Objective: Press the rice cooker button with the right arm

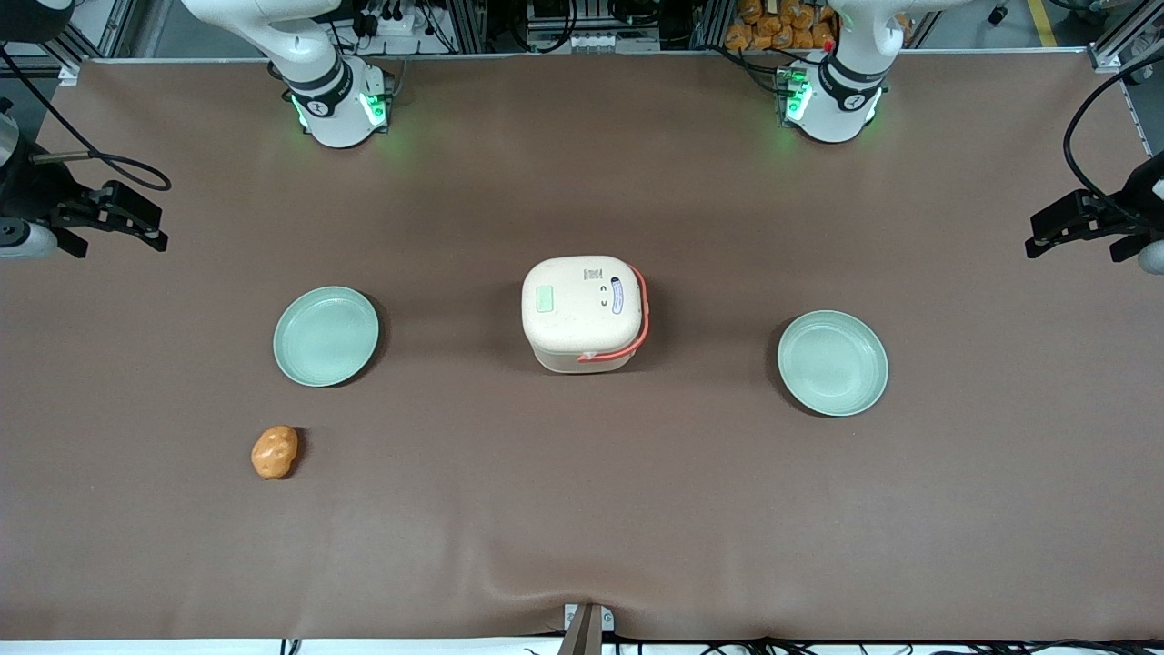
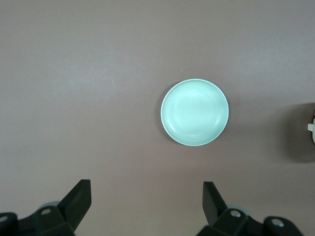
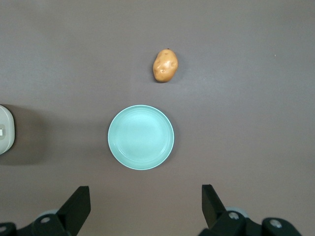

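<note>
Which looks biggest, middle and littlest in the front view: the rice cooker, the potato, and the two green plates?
1. Rice cooker, biggest.
2. The two green plates: too alike to rank.
3. Potato, littlest.

The claw waits open at the table's edge, toward the working arm's end.

a pale green plate (image 2: 195, 112) lies on the brown table (image 2: 88, 88), apart from the rice cooker (image 2: 311, 132).
</note>
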Controlling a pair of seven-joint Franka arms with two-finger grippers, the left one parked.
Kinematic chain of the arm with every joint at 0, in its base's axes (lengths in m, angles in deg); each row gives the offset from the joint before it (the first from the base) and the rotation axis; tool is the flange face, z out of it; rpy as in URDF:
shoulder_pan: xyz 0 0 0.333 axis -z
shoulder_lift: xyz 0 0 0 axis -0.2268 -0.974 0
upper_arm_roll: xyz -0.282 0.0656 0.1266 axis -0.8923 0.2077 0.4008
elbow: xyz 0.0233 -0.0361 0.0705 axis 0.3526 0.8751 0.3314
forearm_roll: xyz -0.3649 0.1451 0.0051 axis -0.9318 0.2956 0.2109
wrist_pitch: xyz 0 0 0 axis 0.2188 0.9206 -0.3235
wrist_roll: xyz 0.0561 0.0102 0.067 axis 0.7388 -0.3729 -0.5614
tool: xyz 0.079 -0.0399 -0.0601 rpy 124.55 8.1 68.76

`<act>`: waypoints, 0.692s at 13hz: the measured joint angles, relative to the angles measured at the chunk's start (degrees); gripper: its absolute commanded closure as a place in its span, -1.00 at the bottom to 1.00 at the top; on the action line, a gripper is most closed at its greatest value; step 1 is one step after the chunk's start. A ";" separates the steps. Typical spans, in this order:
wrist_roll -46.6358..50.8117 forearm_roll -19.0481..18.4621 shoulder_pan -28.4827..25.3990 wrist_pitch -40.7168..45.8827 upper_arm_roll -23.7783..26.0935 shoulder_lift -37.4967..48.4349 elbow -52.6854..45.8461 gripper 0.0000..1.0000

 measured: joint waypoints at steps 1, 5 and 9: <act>0.01 0.00 0.00 0.01 0.00 0.00 0.00 -1.00; 0.02 0.00 0.00 0.04 0.01 0.00 -0.08 -1.00; -0.40 0.01 -0.61 0.08 0.32 -0.09 -0.07 -1.00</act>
